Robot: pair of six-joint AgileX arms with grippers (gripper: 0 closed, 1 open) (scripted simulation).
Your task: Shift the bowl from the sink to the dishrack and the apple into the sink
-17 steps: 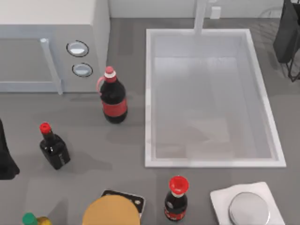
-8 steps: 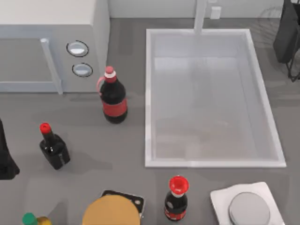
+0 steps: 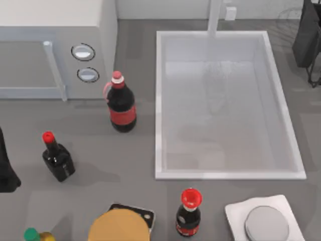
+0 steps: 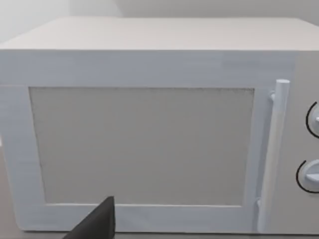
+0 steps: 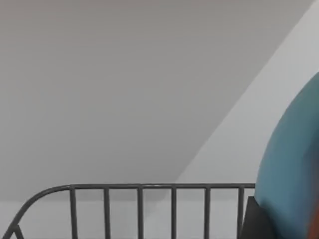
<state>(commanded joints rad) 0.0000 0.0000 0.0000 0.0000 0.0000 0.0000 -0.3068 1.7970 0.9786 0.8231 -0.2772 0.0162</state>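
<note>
While sink [image 3: 281,105] sits bare, bowl [image 5: 291,169] (blue) nears dishrack [image 5: 139,199].

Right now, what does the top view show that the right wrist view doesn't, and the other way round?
Top view: the white sink with its faucet, a microwave, dark bottles and my left arm parked at the left edge. Right wrist view: the blue bowl, close up. Both: the wire dishrack, seen as thin wires at the top view's right edge.
</note>
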